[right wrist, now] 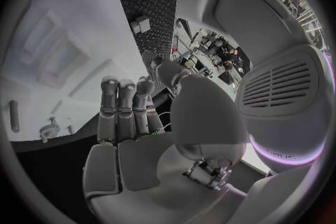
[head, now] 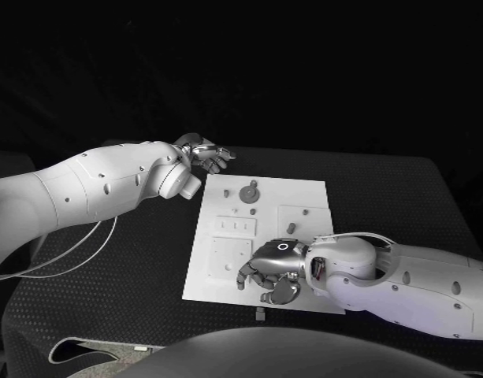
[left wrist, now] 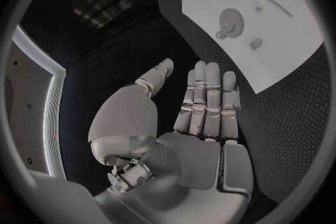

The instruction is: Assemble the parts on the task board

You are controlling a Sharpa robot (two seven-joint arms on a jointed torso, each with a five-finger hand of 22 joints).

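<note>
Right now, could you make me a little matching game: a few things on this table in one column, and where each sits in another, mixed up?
Things:
1. left hand
2. right hand
3. gear
4. small loose piece

Places:
A. over the task board's near end
B. on the black table, just off the board's near edge
C. beyond the board's far left corner
D. on the board's far part

Pairs: 1-C, 2-A, 3-D, 4-B

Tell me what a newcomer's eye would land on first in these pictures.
The white task board stands out in the middle of the black table. The right hand hovers over the board's near end, its fingers bent and holding nothing. The left hand sits off the board's far left corner, also empty, and a small gear-like part stands on the board's far end.
</note>
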